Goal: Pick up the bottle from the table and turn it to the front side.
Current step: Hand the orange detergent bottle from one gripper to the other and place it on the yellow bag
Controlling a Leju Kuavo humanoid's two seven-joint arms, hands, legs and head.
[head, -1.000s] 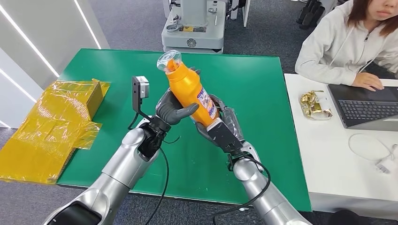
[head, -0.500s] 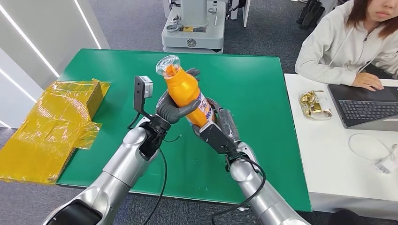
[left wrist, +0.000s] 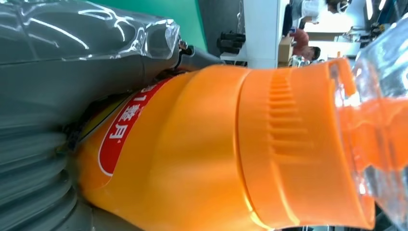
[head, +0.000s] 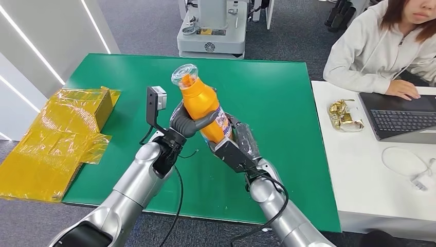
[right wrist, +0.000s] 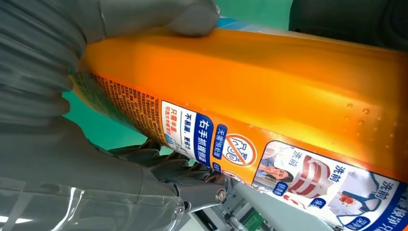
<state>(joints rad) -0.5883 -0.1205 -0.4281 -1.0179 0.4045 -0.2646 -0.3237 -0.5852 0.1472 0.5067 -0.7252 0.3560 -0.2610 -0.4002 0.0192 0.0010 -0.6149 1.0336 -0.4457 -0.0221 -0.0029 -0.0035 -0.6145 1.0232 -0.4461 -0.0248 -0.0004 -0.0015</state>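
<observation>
Above the green table, lifted clear of it, the orange detergent bottle sits tilted, clear cap pointing up and away from the robot. Left hand wraps the bottle's mid-body from the left, thumb across the near face. Right hand cups the base end from below, fingers closed on it. Right wrist view shows the fine-print label panel facing that camera, so my read is the front isn't facing out yet. For the turn: rotate about the bottle's long axis, one hand clamps while the other regrips, never loosen both together. Plastic looks slick, so go in small increments and keep the base supported. Keep it over the table in case it slips. Yellow wrapped box sits at the table's left edge, well apart. Person at a laptop beyond the table's right edge, not involved.
</observation>
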